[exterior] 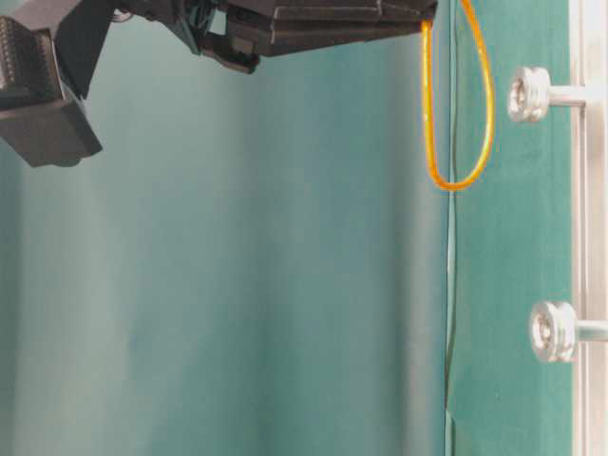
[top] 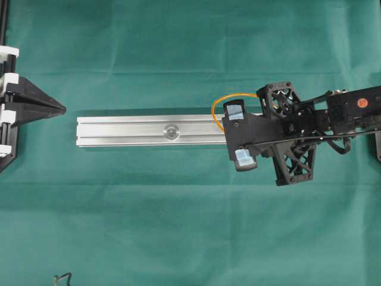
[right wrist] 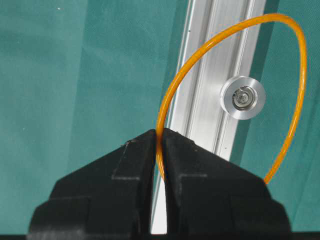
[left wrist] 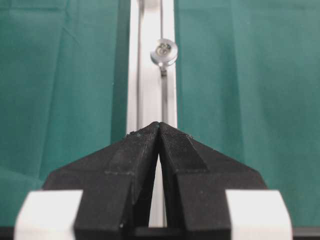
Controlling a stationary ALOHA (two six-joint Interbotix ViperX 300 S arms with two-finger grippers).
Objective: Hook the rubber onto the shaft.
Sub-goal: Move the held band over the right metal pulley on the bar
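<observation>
The rubber (top: 215,106) is a thin orange loop, and my right gripper (top: 227,126) is shut on it above the right part of the silver rail (top: 119,131). In the right wrist view the rubber (right wrist: 172,90) rises from the pinched jaws (right wrist: 160,132) and rings a silver shaft (right wrist: 242,97) from the camera's angle. From table level the loop (exterior: 427,104) hangs off the gripper tip (exterior: 427,21), apart from both shafts (exterior: 528,94) (exterior: 556,331). My left gripper (top: 59,108) is shut and empty off the rail's left end. Its tips (left wrist: 159,124) point along the rail at a shaft (left wrist: 164,51).
Green cloth (top: 178,226) covers the table. One shaft (top: 171,131) stands mid-rail in the overhead view; the right arm (top: 333,116) covers the rail's right end. A small dark wire scrap (top: 62,278) lies at the bottom left edge.
</observation>
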